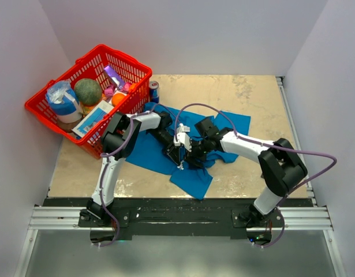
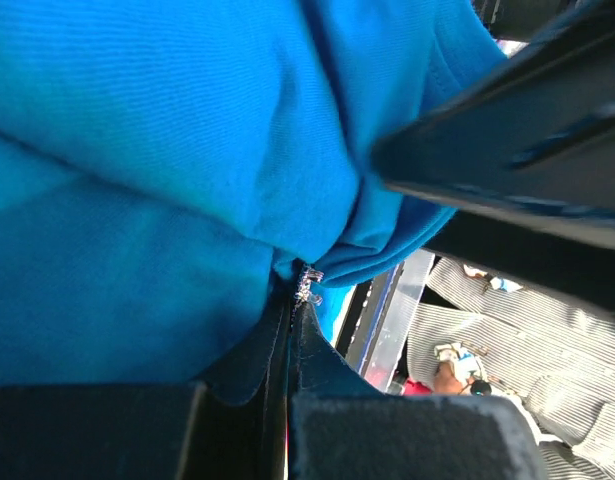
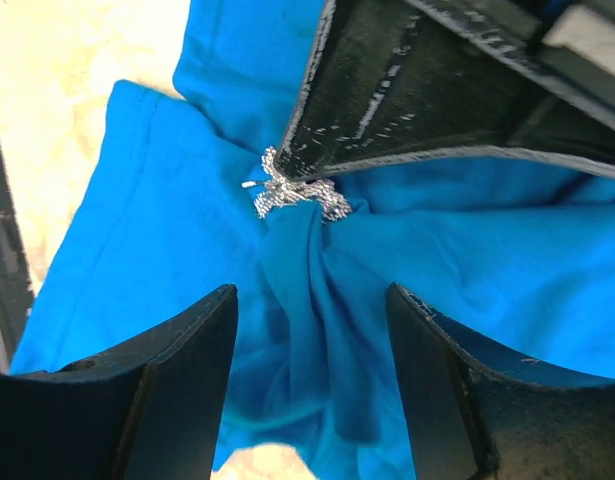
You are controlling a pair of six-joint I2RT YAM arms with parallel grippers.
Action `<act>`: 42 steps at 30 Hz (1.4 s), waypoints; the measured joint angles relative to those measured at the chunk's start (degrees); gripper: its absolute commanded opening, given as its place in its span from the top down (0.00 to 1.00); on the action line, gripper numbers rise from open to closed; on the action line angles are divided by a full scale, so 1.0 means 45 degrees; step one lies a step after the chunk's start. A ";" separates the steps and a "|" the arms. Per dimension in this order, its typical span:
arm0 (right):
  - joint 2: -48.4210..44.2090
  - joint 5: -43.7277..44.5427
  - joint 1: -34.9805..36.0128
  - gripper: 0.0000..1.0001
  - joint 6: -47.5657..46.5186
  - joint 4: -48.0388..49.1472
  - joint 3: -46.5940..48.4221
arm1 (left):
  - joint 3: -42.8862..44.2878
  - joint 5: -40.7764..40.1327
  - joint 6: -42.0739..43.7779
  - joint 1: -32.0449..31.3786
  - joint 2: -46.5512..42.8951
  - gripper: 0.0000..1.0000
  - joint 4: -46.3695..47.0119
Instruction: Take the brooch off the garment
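— Where was the brooch (image 3: pixel 292 192) when you looked?
— Right at the tip of the left gripper (image 2: pixel 291 330); that gripper was pressed fully together, with no gap between its two fingers, and the little sparkly cluster sat nipped at their very end; it was against the blue T-shirt (image 1: pixel 194 180), whose cloth gathered into folds running away from that spot.
— And the other one?
— The right gripper (image 3: pixel 312 298) stood well apart and had hold of nothing; the brooch lay just beyond its tips, a touch to one side of the line between them; a bunched ridge of the T-shirt ran from the brooch back down between its two fingers; I couldn't tell whether the cloth brushed either of them.
— So the two were close?
— Very; they met nose to nose over the middle of the T-shirt, the left gripper's closed tip pointing in towards the right gripper's open one, with the brooch between.
— Was the pin out of the cloth?
— I couldn't tell; the cloth was drawn tight up to the brooch and hid the join.
— Anything else about?
— The T-shirt lay rumpled on the pale worktop (image 1: pixel 252 92); a red basket (image 1: pixel 68 74) of odds and ends stood well apart from both grippers, off beyond the left arm's elbow.
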 measured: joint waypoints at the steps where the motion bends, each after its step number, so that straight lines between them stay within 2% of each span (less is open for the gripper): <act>1: 0.0131 0.0121 0.0083 0.43 -0.0049 0.0053 -0.0005 | 0.0024 -0.0029 0.0000 0.0005 -0.0005 1.00 -0.0010; 2: 0.0219 0.0243 0.0160 0.48 -0.0092 0.0112 -0.0010 | 0.0044 -0.0049 0.0000 0.0010 -0.0005 1.00 -0.0024; 3: 0.0291 0.0408 0.0233 0.60 -0.0117 0.0175 -0.0015 | 0.0063 -0.0063 0.0005 0.0015 -0.0005 1.00 -0.0049; 4: 0.0325 0.0500 0.0272 0.67 -0.0155 0.0267 -0.0039 | 0.0078 -0.0078 0.0015 0.0015 -0.0005 1.00 -0.0068; 7: 0.0345 0.0826 0.0393 0.81 -0.0248 0.0442 -0.0121 | 0.0151 -0.0102 0.0034 0.0015 -0.0010 1.00 -0.0155; 10: 0.0345 0.0967 0.0418 0.87 -0.0311 0.0476 -0.0141 | 0.0287 -0.0141 0.0049 0.0039 -0.0019 1.00 -0.0214; 17: 0.0471 0.1122 0.0627 0.93 -0.0641 0.0384 -0.0117 | 0.0330 -0.0136 -0.0087 0.0126 -0.0049 1.00 -0.0092; 26: 0.0515 0.1389 0.0831 0.95 -0.0738 0.0306 0.0024 | -0.0287 -0.0529 -0.0981 0.0350 -0.0903 1.00 0.1370; 42: 0.0520 0.1695 0.0831 0.96 -0.0850 0.0238 0.0199 | 0.1127 -0.0772 -0.2103 0.0481 -0.0661 1.00 0.2560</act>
